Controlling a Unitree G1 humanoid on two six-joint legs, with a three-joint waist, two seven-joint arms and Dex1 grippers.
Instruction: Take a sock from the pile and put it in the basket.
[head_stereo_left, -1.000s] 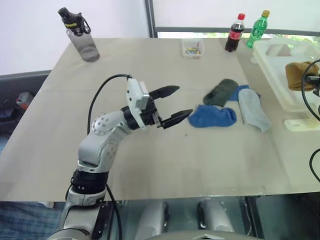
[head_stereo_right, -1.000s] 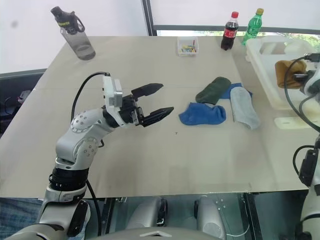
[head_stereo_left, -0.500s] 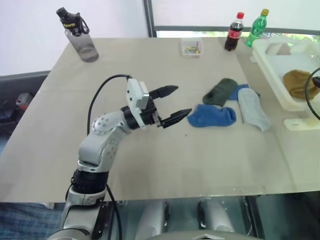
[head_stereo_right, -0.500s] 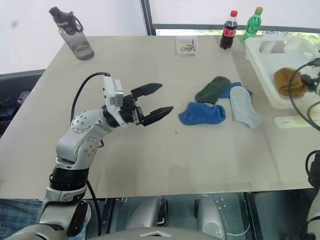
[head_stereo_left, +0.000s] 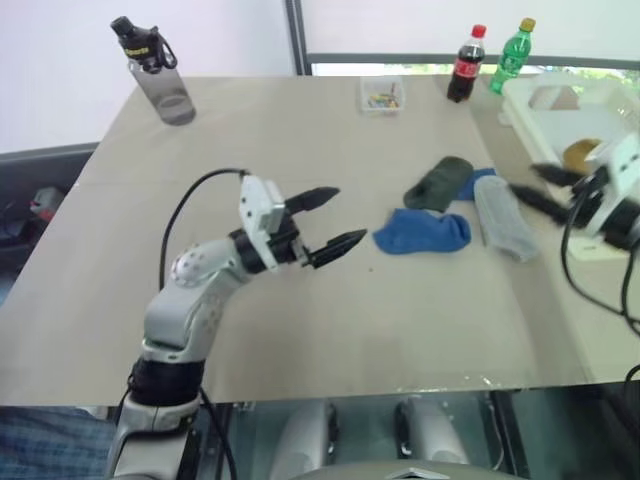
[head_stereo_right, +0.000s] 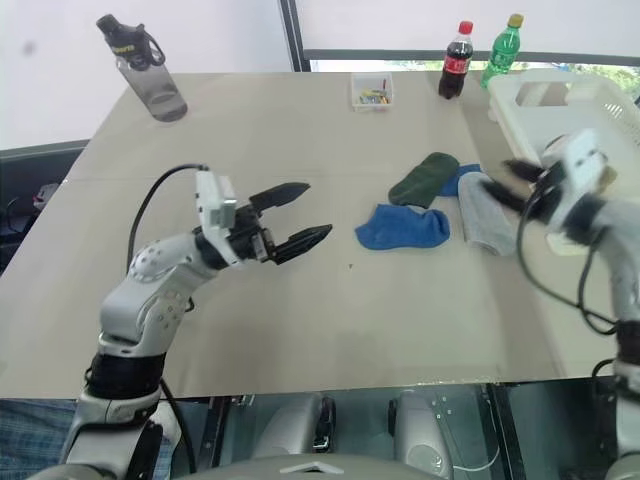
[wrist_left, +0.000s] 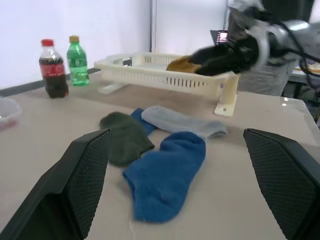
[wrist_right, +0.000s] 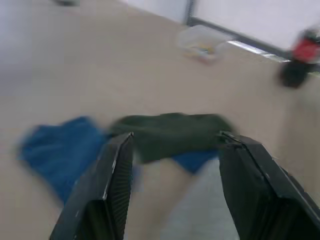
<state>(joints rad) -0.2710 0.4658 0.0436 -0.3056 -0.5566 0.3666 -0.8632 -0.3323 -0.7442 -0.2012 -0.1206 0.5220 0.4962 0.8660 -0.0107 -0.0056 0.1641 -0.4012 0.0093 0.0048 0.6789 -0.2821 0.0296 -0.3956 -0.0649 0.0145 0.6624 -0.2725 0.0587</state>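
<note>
Left gripper (head_stereo_left: 325, 217) is held open left of the pile (head_stereo_left: 455, 205); right gripper (wrist_right: 172, 190) is parted, empty, near the basket (head_stereo_left: 545, 125).

The pile (head_stereo_left: 455, 205) lies right of the table's (head_stereo_left: 300, 330) centre; the basket (head_stereo_left: 560, 110) sits at its right edge.

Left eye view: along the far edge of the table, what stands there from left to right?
Grey water bottle → small clear box of coloured bits → cola bottle → green bottle.
</note>
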